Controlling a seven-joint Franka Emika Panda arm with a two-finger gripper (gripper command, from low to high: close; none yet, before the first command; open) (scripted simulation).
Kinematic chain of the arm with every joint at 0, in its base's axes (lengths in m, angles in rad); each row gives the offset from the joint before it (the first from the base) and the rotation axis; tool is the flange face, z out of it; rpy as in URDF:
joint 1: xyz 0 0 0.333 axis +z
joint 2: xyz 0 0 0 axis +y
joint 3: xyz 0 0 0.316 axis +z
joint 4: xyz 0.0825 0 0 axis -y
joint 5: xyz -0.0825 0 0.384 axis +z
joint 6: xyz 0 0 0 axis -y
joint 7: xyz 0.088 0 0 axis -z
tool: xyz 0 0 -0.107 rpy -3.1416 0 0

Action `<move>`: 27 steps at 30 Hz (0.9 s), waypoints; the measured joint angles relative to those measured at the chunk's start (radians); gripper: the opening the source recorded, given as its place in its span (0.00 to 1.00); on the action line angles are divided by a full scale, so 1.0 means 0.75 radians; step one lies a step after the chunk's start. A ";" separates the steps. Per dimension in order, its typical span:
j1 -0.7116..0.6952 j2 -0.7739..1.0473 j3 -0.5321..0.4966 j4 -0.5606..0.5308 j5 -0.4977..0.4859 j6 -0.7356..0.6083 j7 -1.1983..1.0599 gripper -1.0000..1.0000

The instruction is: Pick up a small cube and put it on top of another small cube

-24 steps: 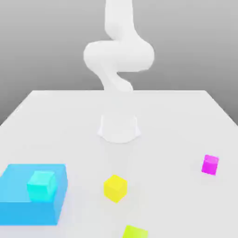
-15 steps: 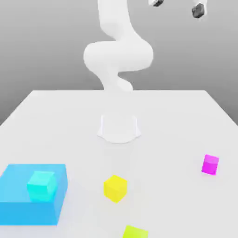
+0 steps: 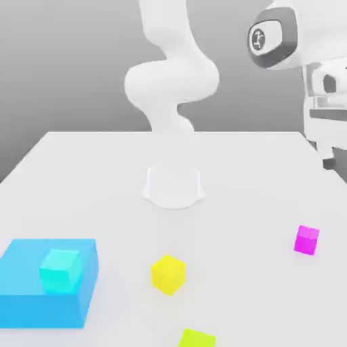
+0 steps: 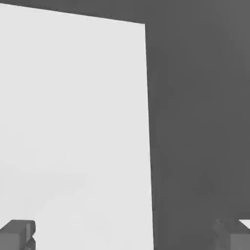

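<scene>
No brand or lettering is showing on any cube; a round emblem on the arm's wrist is perhaps a logo, unreadable. The magenta-pink cube (image 3: 306, 240) is sitting flat near the bench's (image 3: 101, 176) right edge in the exterior view, having no long axis. The turquoise cube (image 3: 59, 270) is resting on the blue block (image 3: 27, 298) near the opposite edge. The end effector (image 4: 128, 237) is hanging spread wide, pinching nothing.

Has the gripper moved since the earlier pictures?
Yes. In the exterior view the gripper and hand have come down from the top edge toward the exterior view's right, now hanging above the pink cube, which sits in the same spot on the table.
</scene>
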 joint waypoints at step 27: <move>0.353 0.707 0.038 -0.144 -0.114 0.490 -0.703 0.00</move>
